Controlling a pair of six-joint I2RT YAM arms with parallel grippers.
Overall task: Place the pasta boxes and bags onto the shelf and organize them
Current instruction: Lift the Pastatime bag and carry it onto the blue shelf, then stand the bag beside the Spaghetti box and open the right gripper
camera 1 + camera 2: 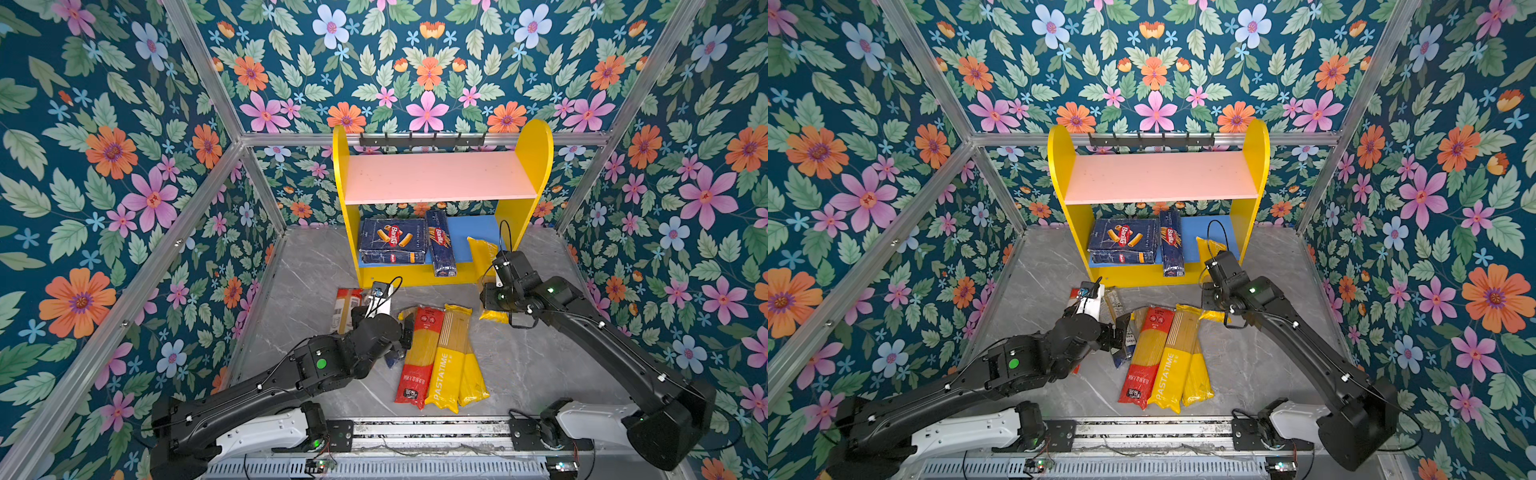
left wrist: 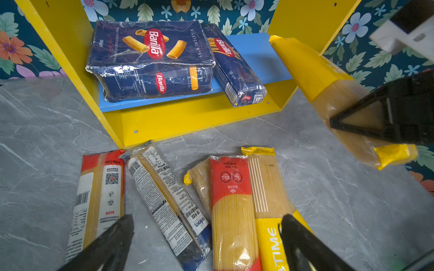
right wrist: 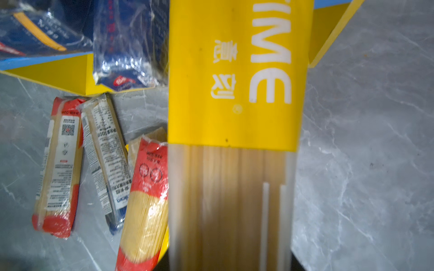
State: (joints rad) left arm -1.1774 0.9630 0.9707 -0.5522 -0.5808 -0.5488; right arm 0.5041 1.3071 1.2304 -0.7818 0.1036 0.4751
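So, quick tally:
Barilla boxes: two, both lying on the left half of the shelf's (image 1: 536,158) blue lower board (image 1: 478,237); wide box (image 1: 392,239) reads "Barilla" and "RIGATONI", narrow box (image 1: 440,245) just beside it on the right, poking past the front edge.
Red-ended bags: two on the floor (image 1: 540,365), back-label bag (image 2: 98,194) near the shelf's left foot, face-up bag (image 1: 419,353).
Blue-ended clear bag (image 2: 164,199): one, between them.
Yellow bags: three made out; floor bag (image 1: 444,365) reads "PASTATIME", second yellow bag (image 1: 473,378) tucked partly under it.
Right gripper (image 2: 347,123): clamped on the held yellow bag (image 3: 234,93), tilted, front end over the board's right part, "TIME" readable.
Left gripper (image 2: 206,223): jaws wide, nothing held, above the floor bags.
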